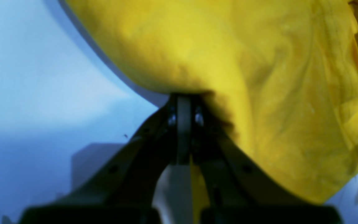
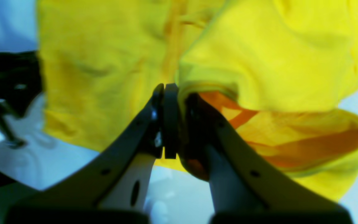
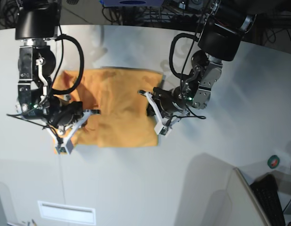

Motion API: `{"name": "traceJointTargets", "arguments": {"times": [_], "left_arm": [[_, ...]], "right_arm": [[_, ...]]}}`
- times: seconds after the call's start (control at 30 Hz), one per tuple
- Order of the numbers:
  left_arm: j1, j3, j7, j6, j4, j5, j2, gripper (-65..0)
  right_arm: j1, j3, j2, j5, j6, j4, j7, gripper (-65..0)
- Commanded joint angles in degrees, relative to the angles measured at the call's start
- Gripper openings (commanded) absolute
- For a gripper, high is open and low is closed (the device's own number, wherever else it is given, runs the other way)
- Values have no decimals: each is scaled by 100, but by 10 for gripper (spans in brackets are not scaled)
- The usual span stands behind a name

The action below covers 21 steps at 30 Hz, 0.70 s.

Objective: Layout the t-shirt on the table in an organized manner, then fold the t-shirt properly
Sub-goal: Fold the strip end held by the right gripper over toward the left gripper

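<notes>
The shirt (image 3: 114,106) is lying on the table (image 3: 150,183) between the two arms — soft, wrinkled cotton, bunched into a rough rectangle. The left gripper (image 1: 183,102) is pressing its jaws together on a fold of cloth, which is spreading ahead of the tips and to one side. The right gripper (image 2: 174,93) is pinching a hemmed edge — a doubled flap is hanging just beside its jaws. No writing is showing.

Lab: cables (image 3: 183,7), keyboard (image 3: 272,200), table (image 3: 136,179).
</notes>
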Motion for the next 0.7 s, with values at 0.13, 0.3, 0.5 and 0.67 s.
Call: {"name": "traceJointTargets", "arguments": {"times": [0.13, 0.3, 0.5, 0.67], "left_arm": [[-87, 1, 6, -26, 68, -9, -18, -650], [-87, -8, 6, -26, 68, -9, -53, -650], [-95, -8, 6, -26, 68, -1, -62, -650], [-95, -8, 6, -26, 68, -1, -62, -650]], "right_arm": [[240, -189, -222, 64, -12, 79, 100, -650], [266, -567, -240, 64, -21, 70, 197, -650], [258, -1209, -248, 64, -557, -132, 513, -650], [319, -1710, -336, 82, -750, -132, 627, -650]]}}
